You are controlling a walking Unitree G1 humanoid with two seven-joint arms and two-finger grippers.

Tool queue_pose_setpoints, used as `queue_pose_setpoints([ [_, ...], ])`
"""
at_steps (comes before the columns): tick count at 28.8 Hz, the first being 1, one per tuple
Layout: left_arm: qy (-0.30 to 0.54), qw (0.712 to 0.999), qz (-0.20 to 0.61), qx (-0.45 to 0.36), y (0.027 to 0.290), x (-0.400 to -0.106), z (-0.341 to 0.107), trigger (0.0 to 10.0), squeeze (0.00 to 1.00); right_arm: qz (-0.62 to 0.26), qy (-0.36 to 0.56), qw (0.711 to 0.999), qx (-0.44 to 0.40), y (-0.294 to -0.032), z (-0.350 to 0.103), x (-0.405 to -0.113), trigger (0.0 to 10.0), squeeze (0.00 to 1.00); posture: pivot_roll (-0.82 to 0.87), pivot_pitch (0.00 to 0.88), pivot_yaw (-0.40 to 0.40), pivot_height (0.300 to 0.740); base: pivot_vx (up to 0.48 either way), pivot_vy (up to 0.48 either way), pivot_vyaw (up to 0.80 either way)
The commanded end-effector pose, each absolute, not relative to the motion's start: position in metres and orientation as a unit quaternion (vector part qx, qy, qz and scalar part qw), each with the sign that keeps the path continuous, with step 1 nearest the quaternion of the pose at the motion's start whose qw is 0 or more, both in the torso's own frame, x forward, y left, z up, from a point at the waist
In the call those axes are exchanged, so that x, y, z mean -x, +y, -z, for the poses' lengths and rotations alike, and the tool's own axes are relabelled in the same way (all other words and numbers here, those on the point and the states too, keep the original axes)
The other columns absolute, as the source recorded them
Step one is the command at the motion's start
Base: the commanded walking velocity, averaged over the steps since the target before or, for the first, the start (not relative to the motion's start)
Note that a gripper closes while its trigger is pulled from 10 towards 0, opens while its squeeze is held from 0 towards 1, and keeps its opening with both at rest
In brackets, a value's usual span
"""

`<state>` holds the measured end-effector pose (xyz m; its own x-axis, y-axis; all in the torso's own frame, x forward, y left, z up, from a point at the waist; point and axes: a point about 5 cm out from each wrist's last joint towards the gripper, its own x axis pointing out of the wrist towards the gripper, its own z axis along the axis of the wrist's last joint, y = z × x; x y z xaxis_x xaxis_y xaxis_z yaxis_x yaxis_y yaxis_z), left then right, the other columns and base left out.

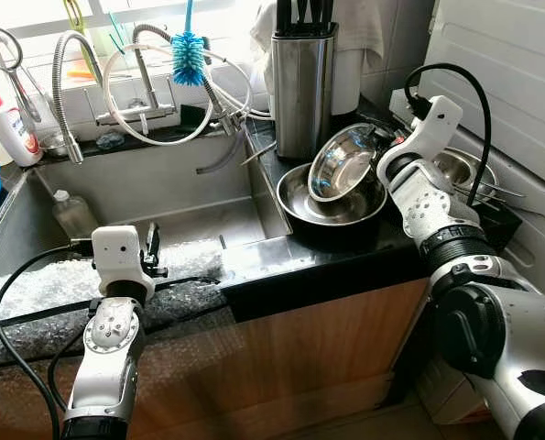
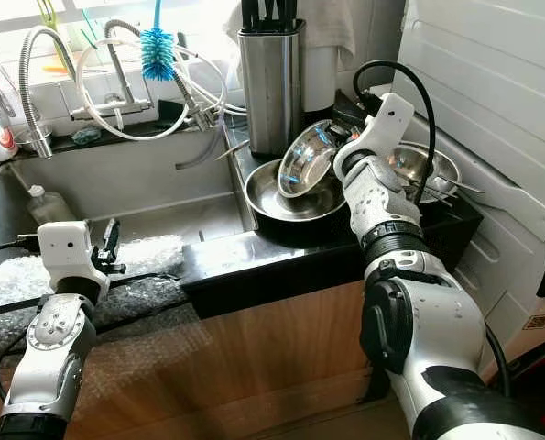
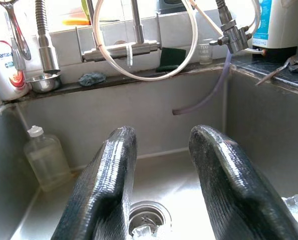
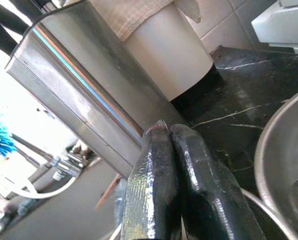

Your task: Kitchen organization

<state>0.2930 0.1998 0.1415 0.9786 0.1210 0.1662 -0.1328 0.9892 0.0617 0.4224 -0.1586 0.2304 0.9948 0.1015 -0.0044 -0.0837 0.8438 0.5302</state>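
Observation:
A small steel bowl point(image 1: 341, 163) stands tilted on edge inside a wider steel bowl point(image 1: 293, 209) on the black counter beside the sink. My right gripper point(image 1: 383, 137) is at the small bowl's upper right rim. In the right wrist view its fingers point(image 4: 156, 165) are pressed together, shut on that rim, with the bowl's side point(image 4: 289, 170) close by. My left gripper point(image 1: 151, 249) hovers open over the sink point(image 1: 171, 179). Its fingers point(image 3: 108, 185) are spread above the drain point(image 3: 147, 220) with nothing between them.
A tall steel knife block point(image 1: 301, 87) stands just behind the bowls. Another steel bowl point(image 1: 457, 166) sits in a rack at the right. A plastic bottle point(image 1: 73, 213) lies in the sink. Faucet hoses, a blue brush point(image 1: 188, 57) and a soap bottle point(image 1: 11, 124) line the back ledge.

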Motion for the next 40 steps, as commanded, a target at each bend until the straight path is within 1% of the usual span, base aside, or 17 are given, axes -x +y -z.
queue_pose_setpoints([
  [1, -0.1, 0.991, -0.075, -0.056, 0.204, -0.294, -0.15, 10.0, 0.0, -0.064, -0.031, 0.954, -0.293, -0.154, -0.256, -0.425, 0.0, 0.0, -0.01, 0.0, 0.076, 0.74, 0.0, 0.0, 0.0],
  [9, -0.112, 0.989, -0.074, -0.054, 0.202, -0.294, -0.156, 10.0, 0.0, -0.075, -0.051, 0.943, -0.32, -0.153, -0.263, -0.425, 0.0, 0.0, -0.01, 0.0, 0.077, 0.74, 0.0, 0.0, 0.0],
  [10, -0.115, 0.989, -0.072, -0.053, 0.2, -0.295, -0.158, 10.0, 0.0, -0.085, -0.059, 0.941, -0.323, -0.15, -0.265, -0.424, 3.2, 0.0, -0.01, 0.0, 0.077, 0.74, 0.0, 0.0, 0.0],
  [11, -0.118, 0.989, -0.068, -0.05, 0.199, -0.295, -0.159, 10.0, 0.0, -0.092, -0.064, 0.938, -0.327, -0.149, -0.267, -0.424, 10.0, 0.0, 0.0, 0.0, 0.077, 0.74, 0.0, 0.0, 0.0],
  [16, -0.125, 0.99, -0.059, -0.015, 0.192, -0.297, -0.165, 10.0, 0.0, -0.182, -0.122, 0.92, -0.326, -0.134, -0.279, -0.417, 10.0, 0.0, 0.0, 0.0, 0.078, 0.74, 0.0, 0.0, 0.0],
  [20, -0.127, 0.99, -0.059, 0.009, 0.191, -0.298, -0.167, 10.0, 0.0, -0.265, -0.16, 0.909, -0.278, -0.118, -0.275, -0.401, 10.0, 0.0, 0.0, 0.0, 0.079, 0.74, 0.0, 0.0, 0.0],
  [21, -0.127, 0.99, -0.059, 0.009, 0.191, -0.298, -0.167, 10.0, 0.0, -0.265, -0.16, 0.909, -0.278, -0.118, -0.275, -0.401, 10.0, 0.0, 0.0, 0.0, 0.079, 0.74, 0.0, 0.0, 0.0],
  [23, -0.129, 0.989, -0.058, 0.031, 0.19, -0.299, -0.169, 10.0, 0.0, -0.298, -0.172, 0.895, -0.283, -0.115, -0.268, -0.39, 10.0, 0.0, 0.0, 0.0, 0.081, 0.74, 0.0, 0.0, 0.0],
  [24, -0.129, 0.989, -0.058, 0.031, 0.19, -0.299, -0.169, 10.0, 0.0, -0.298, -0.172, 0.895, -0.283, -0.115, -0.268, -0.39, 10.0, 0.0, 0.0, 0.0, 0.081, 0.74, 0.0, 0.0, 0.0],
  [26, -0.129, 0.989, -0.056, 0.054, 0.188, -0.3, -0.171, 10.0, 0.0, -0.33, -0.185, 0.876, -0.299, -0.114, -0.265, -0.38, 10.0, 0.0, 0.0, 0.0, 0.081, 0.74, 0.0, 0.0, 0.0],
  [29, -0.131, 0.984, -0.049, 0.111, 0.184, -0.301, -0.174, 10.0, 0.0, -0.388, -0.208, 0.829, -0.345, -0.116, -0.262, -0.36, 10.0, 0.0, 0.0, 0.0, 0.086, 0.74, 0.0, 0.0, 0.0],
  [32, -0.131, 0.98, -0.039, 0.144, 0.18, -0.302, -0.176, 10.0, 0.0, -0.409, -0.22, 0.799, -0.383, -0.118, -0.26, -0.348, 10.0, 0.0, 0.0, 0.0, 0.088, 0.74, 0.0, 0.0, 0.0],
  [33, -0.123, 0.976, -0.026, 0.179, 0.176, -0.304, -0.177, 10.0, 0.0, -0.419, -0.226, 0.782, -0.403, -0.12, -0.259, -0.342, 10.0, 0.0, 0.0, 0.0, 0.089, 0.74, 0.0, 0.0, 0.0],
  [35, -0.121, 0.975, -0.024, 0.187, 0.175, -0.304, -0.177, 10.0, 0.0, -0.42, -0.227, 0.779, -0.406, -0.12, -0.259, -0.341, 10.0, 0.0, 0.0, 0.0, 0.089, 0.74, 0.0, 0.0, 0.0],
  [36, -0.121, 0.971, -0.017, 0.204, 0.174, -0.304, -0.178, 10.0, 0.0, -0.424, -0.228, 0.774, -0.411, -0.12, -0.259, -0.339, 10.0, 0.0, 0.0, 0.0, 0.09, 0.74, 0.0, 0.0, 0.0],
  [37, -0.119, 0.963, 0.004, 0.243, 0.17, -0.305, -0.18, 10.0, 0.0, -0.426, -0.228, 0.772, -0.413, -0.12, -0.257, -0.338, 10.0, 0.0, 0.01, 0.0, 0.093, 0.74, 0.0, 0.0, 0.0],
  [40, -0.116, 0.954, 0.036, 0.276, 0.167, -0.305, -0.183, 10.0, 0.0, -0.423, -0.221, 0.777, -0.411, -0.119, -0.253, -0.336, 10.0, 0.0, 0.01, 0.0, 0.093, 0.74, 0.0, 0.0, 0.0],
])
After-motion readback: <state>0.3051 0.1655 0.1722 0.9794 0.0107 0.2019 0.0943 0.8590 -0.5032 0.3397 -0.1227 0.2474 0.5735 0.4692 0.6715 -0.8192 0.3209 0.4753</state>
